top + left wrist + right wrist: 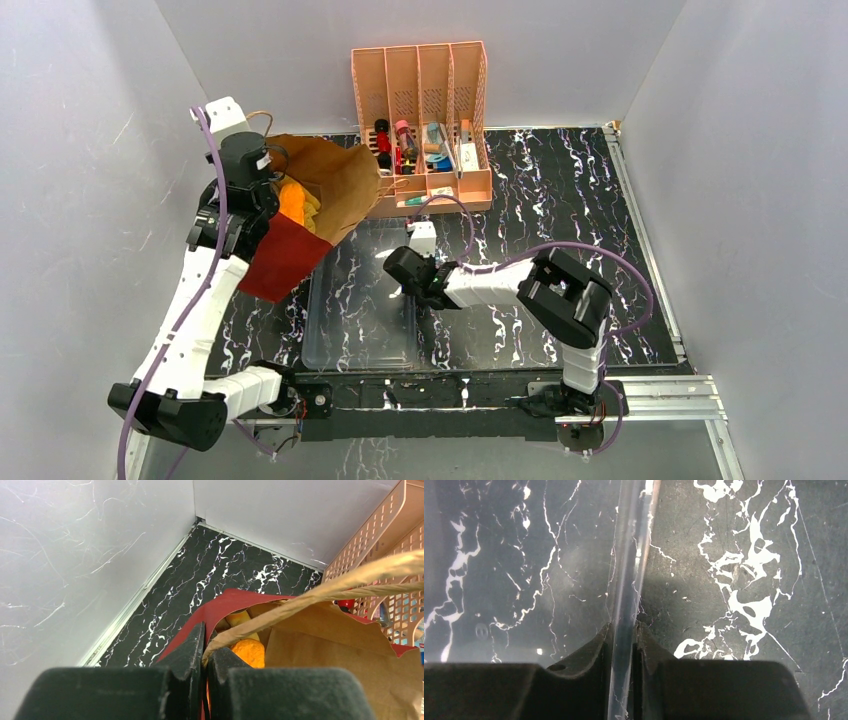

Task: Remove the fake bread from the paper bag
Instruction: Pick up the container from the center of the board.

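Bread [296, 205] shows orange in the mouth of the paper bag [335, 180], just below and ahead of your left pincer [206, 652], which is clenched on the bag's thin handle [320, 586]. The bag has little room around it: the left wall [90, 200] is close on one side, the pink organizer [420, 100] is just beside its far edge, and its red base lies at the corner of the clear tray [330, 330]. Your right pincer [624, 630] is clamped on the tray's right rim [626, 565]. You have open tabletop [560, 190] to the right of the tray.
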Robot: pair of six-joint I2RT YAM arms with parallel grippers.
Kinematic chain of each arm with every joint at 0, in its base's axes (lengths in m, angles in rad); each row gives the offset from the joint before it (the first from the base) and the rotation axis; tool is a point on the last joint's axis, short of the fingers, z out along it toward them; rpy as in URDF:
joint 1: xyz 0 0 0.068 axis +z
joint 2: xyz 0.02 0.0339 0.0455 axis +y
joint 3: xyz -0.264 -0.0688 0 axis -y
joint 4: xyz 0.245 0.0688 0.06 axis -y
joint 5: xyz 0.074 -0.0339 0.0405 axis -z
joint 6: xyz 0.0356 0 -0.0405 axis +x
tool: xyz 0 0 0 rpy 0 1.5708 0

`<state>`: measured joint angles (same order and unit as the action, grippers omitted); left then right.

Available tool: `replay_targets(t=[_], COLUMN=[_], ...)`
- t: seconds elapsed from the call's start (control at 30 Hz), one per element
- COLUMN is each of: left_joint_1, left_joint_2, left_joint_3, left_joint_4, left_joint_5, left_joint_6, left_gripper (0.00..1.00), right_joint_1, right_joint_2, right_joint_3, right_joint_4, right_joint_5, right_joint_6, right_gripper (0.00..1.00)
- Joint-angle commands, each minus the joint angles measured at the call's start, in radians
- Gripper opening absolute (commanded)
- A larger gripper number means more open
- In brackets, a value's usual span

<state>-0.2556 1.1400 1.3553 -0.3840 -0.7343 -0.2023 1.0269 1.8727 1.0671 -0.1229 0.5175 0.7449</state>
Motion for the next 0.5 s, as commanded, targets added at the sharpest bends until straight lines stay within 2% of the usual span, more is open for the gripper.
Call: replay_targets(t=[0.0, 0.03, 0.23, 0.47], left_joint_1=[0.013, 0.014, 0.02, 0.023], left_joint_2=[-0.064, -0.067, -0.095, -0.136], left_joint_3=[-0.009, -0.013, -0.04, -0.061], left_joint_4=[0.043, 0.042, 0.041, 0.034], left_joint_5=[0.012, 0.013, 0.025, 0.023], left_joint_6=[-0.036, -0.04, -0.062, -0.077], left_gripper=[0.0, 0.0, 0.0, 0.0], right_joint_1=[0.012, 0.012, 0.012, 0.012], right_joint_2=[0.033, 0.025, -0.067, -0.308], right_joint_3=[-0.012, -0.023, -0.118, -0.193], right_joint_4=[-0.129, -0.141, -0.203, -0.243], right_joint_5=[-0.002, 0.003, 0.029, 0.076], right_joint_6=[0.041, 0.046, 0.096, 0.132], right_gripper=[0.03, 0.0, 0.0, 0.0])
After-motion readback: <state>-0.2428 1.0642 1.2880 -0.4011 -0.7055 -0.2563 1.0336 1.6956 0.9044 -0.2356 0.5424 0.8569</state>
